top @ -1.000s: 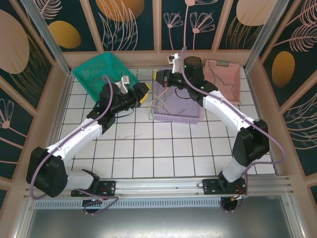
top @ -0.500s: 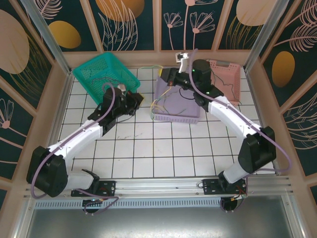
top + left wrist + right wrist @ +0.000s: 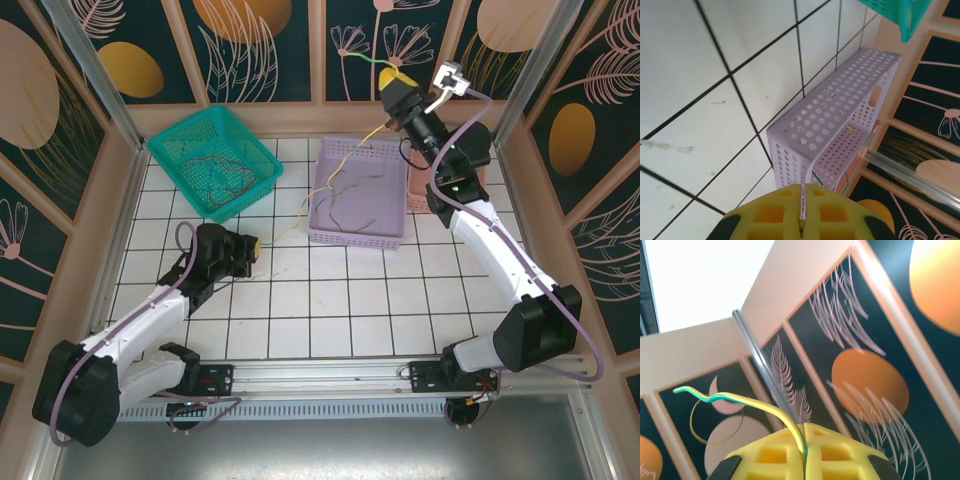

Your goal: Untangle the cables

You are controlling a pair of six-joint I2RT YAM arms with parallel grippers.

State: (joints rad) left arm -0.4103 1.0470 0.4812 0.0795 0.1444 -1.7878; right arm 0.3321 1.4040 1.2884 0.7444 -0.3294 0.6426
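Low over the white tiles, my left gripper (image 3: 255, 244) is shut on a thin pale cable (image 3: 285, 228) that runs up to the purple basket (image 3: 330, 237). In the left wrist view that cable (image 3: 801, 197) can't be made out between the yellow pads (image 3: 765, 212). High near the back wall, my right gripper (image 3: 389, 73) is shut on a yellow-green cable (image 3: 360, 143) that slants down into the purple basket. In the right wrist view this cable (image 3: 755, 402) curls away from the pads (image 3: 840, 450). More tangled cables (image 3: 350, 207) lie in the purple basket.
A green basket (image 3: 168, 135) at the back left holds dark and reddish wires (image 3: 215, 170). A pink basket (image 3: 470, 135) stands at the back right behind my right arm. Patterned walls close in the back and sides. Open tiles lie in front of the baskets.
My left gripper shut on the pale cable and drew back toward the near left. My right gripper rose up and back to the right, lifting the yellow-green cable out of the purple basket.
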